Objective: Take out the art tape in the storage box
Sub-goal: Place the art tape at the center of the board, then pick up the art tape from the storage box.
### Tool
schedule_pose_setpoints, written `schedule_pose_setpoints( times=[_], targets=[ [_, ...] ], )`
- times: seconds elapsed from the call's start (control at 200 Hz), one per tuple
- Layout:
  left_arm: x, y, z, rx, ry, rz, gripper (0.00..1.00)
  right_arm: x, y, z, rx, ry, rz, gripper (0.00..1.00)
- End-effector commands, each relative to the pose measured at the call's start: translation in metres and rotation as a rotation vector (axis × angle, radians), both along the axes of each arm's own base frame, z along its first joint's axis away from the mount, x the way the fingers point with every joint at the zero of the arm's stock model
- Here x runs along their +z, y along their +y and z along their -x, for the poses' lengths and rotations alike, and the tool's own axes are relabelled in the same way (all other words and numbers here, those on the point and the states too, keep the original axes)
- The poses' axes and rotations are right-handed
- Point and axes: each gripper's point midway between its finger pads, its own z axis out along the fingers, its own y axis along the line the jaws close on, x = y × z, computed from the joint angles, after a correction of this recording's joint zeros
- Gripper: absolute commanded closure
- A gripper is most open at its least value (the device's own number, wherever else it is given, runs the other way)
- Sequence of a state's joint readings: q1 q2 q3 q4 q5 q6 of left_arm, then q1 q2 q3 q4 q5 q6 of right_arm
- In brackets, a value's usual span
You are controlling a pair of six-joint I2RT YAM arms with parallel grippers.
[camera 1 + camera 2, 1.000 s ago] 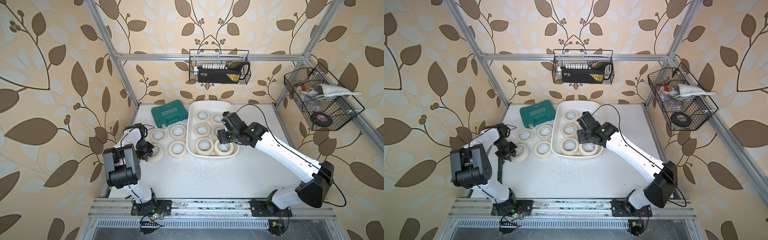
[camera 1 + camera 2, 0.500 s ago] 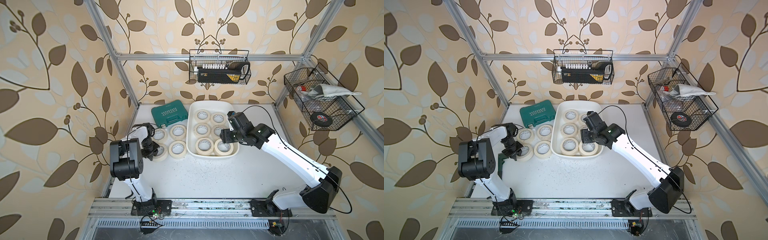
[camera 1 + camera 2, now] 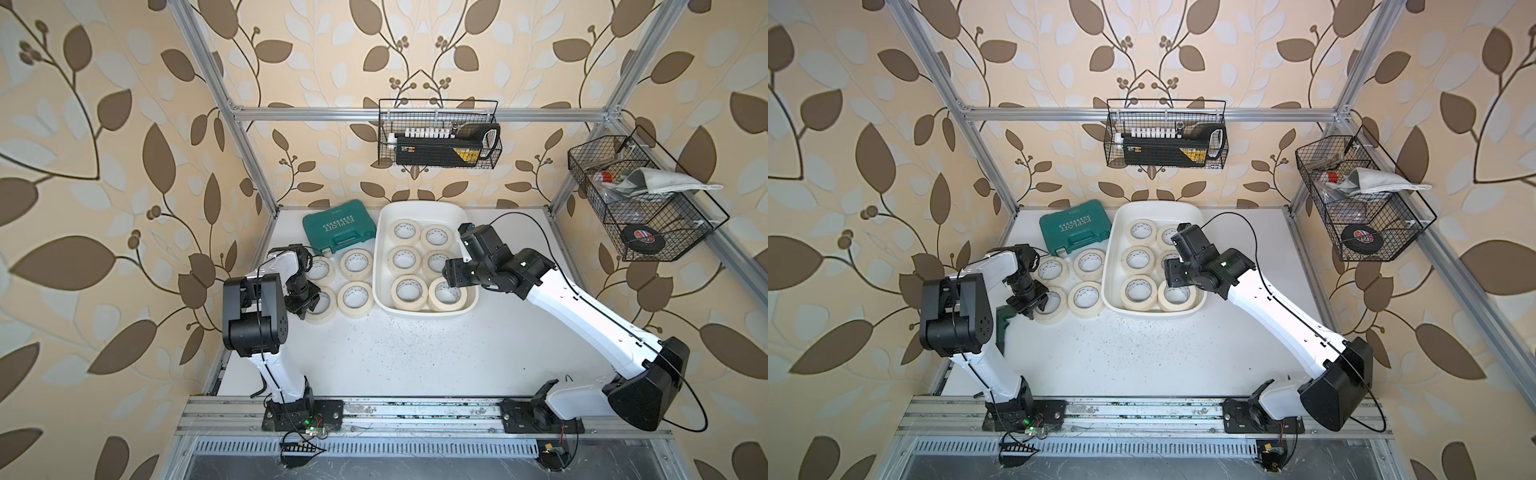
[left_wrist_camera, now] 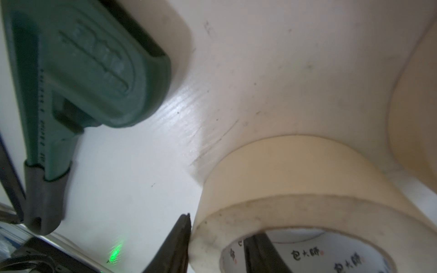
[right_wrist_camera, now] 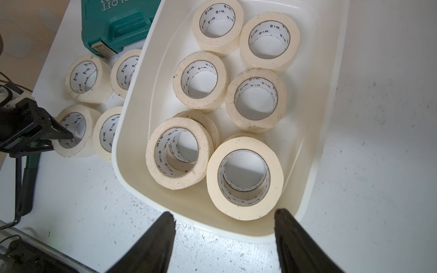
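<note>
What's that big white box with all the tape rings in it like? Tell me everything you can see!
The storage box is a white, smooth, plastic-looking tub, a rounded rectangle with sloping walls and no lid. It stands flat on the white table, towards the back, beside a teal case. Inside lie cream art tape rolls: six show on top, and the two nearest the robot each sit on another roll. The open right gripper hovers above its near right part, apparently not touching.
</note>
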State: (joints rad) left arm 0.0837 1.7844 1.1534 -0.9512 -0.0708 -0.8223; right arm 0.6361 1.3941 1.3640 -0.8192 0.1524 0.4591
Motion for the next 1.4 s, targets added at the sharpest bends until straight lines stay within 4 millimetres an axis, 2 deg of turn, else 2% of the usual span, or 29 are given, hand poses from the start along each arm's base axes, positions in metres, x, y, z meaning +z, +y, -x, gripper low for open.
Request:
schedule_pose_setpoints(
  times=[0.0,0.17,0.195,0.37,0.625,0.72,0.755,0.795,0.97,1.07,1.254,1.394],
  targets=[
    [0.005,0.002,-0.002,0.004,-0.002,-0.02,0.56,-0.003,-0.004,0.005,0.005,0.01,0.001,0.32],
    [0.017,-0.001,-0.004,-0.021,-0.034,-0.016,0.55,-0.002,-0.003,0.006,0.009,0.015,-0.006,0.31],
    [0.019,-0.002,-0.004,-0.023,-0.037,-0.012,0.49,-0.002,-0.003,0.006,0.008,0.016,-0.004,0.32],
    [0.041,-0.006,-0.008,-0.064,-0.088,0.011,0.33,-0.002,-0.003,0.007,0.01,0.026,0.002,0.31],
    [0.095,-0.014,-0.012,-0.138,-0.238,0.019,0.16,-0.019,0.008,0.005,0.059,0.107,0.022,0.3],
    [0.119,-0.018,-0.011,-0.162,-0.308,0.028,0.13,-0.026,0.015,0.002,0.08,0.13,0.023,0.3],
    [0.125,-0.021,-0.012,-0.181,-0.33,0.038,0.06,-0.028,0.017,0.0,0.084,0.137,0.026,0.29],
    [0.143,-0.026,-0.011,-0.209,-0.4,0.045,0.01,-0.032,0.02,-0.002,0.091,0.148,0.029,0.3],
    [0.193,-0.041,-0.011,-0.325,-0.592,0.08,0.01,-0.048,0.035,-0.013,0.133,0.191,0.043,0.3],
    [0.215,-0.052,-0.009,-0.392,-0.658,0.121,0.01,-0.059,0.043,-0.021,0.152,0.211,0.058,0.3],
    [0.24,-0.078,-0.004,-0.515,-0.77,0.23,0.01,-0.079,0.06,-0.031,0.211,0.253,0.1,0.31],
    [0.249,-0.111,0.0,-0.613,-0.828,0.41,0.01,-0.089,0.069,-0.039,0.234,0.262,0.121,0.32]
  ],
)
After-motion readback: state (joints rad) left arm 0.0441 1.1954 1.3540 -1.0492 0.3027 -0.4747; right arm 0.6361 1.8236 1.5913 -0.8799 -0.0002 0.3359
